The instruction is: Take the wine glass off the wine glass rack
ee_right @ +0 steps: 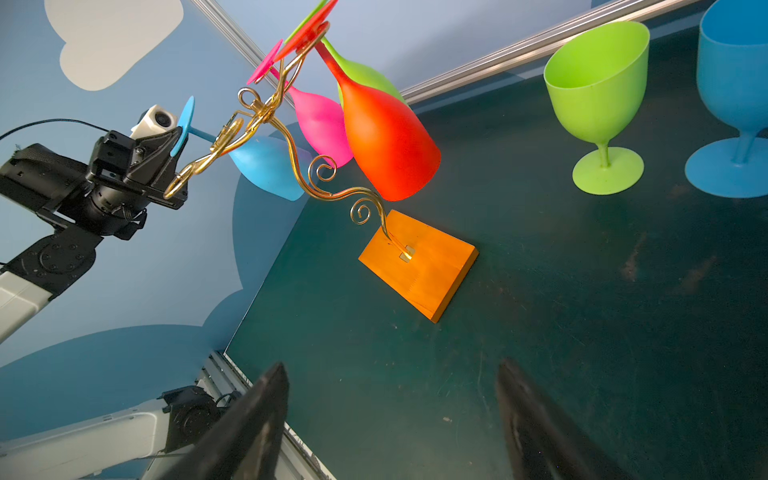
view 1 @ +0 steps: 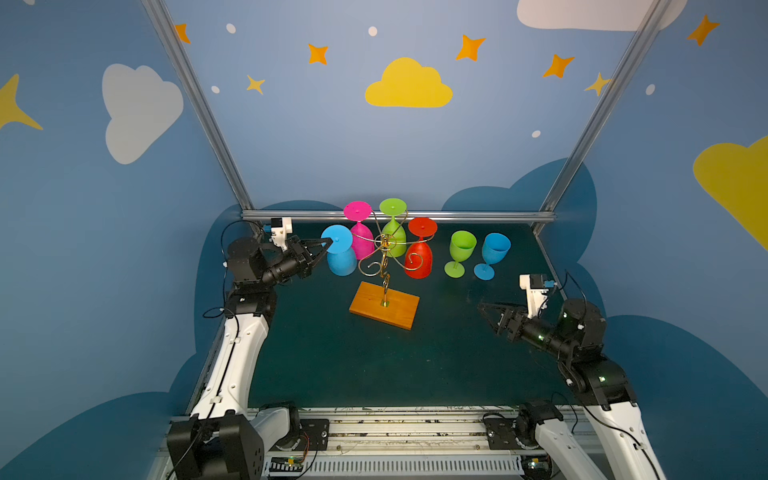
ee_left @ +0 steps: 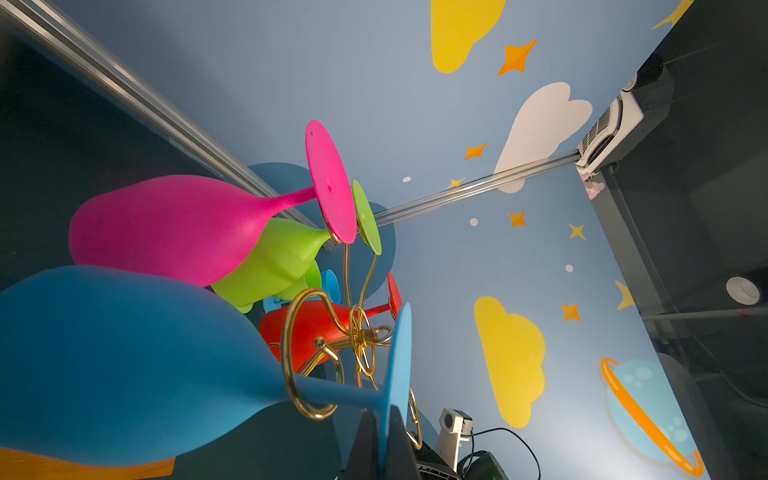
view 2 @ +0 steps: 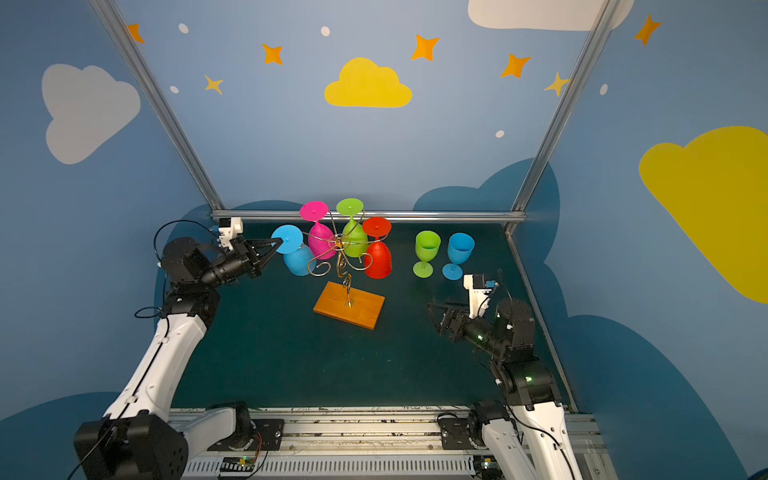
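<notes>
Blue wine glass [ee_left: 124,353] hung upside down on the wine glass rack [view 1: 374,305], its stem through a gold scroll just ahead of the left gripper [view 1: 327,242], whose fingers [ee_left: 363,444] were clenched on the rim of its foot. Beyond those fingertips hung the pink glass [ee_left: 166,228], green glass [ee_left: 274,262] and red glass [ee_left: 307,328]. Well apart, the right gripper [ee_right: 392,365] hovered with fingers spread, grasping nothing, the rack's wooden base ahead of them.

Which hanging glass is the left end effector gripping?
The blue hanging glass: left end effector is shut on its foot; pink, green and red hang untouched.
</notes>
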{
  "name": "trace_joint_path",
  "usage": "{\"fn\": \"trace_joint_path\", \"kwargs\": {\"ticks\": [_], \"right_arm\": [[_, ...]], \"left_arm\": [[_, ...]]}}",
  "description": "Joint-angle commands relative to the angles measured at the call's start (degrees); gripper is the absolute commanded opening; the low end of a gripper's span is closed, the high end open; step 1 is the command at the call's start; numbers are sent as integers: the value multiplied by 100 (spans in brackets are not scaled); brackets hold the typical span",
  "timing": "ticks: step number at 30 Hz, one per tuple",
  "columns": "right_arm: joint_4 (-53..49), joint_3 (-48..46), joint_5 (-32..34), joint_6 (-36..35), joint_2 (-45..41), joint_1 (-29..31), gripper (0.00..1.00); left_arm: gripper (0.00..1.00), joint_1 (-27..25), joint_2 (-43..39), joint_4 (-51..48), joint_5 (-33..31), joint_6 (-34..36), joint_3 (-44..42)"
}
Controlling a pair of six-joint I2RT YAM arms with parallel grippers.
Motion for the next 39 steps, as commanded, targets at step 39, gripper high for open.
{"fn": "trace_joint_path", "kwargs": {"ticks": [39], "right_arm": [[-139,-82,145,87,-124,27,78]], "left_arm": [[3,-613,945,465,-295,-76,745]]}}
